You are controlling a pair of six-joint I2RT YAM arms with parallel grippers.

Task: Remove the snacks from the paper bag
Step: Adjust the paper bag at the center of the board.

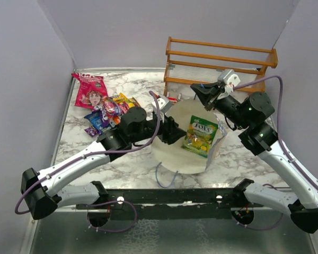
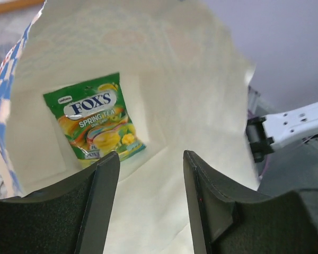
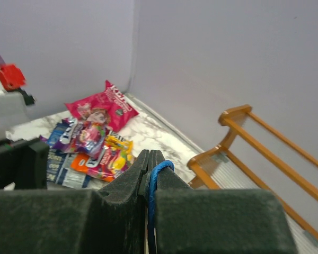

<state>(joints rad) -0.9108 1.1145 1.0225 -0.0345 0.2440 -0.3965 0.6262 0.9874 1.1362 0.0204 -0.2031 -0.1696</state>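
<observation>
The paper bag [image 1: 175,151] is held up, tilted, over the middle of the marbled tabletop [image 1: 228,164], its cream inside gaping towards the left arm. One green-and-yellow FOX'S packet [image 1: 201,135] rests deep inside it, flat against the lower wall. The left pincer [image 1: 172,129] sits at the bag's mouth, pointed at that packet, its two fingers apart with nothing between them and short of the packet. The right pincer [image 1: 203,93], at the bag's far edge, is closed tight on the blue cord handle [image 3: 158,174], which it holds raised. The other snacks [image 1: 112,110] lie heaped on the far left of the tabletop, the pink-red bag [image 1: 91,91] farthest back. A wooden rack [image 1: 220,58] stands at the far right.
</observation>
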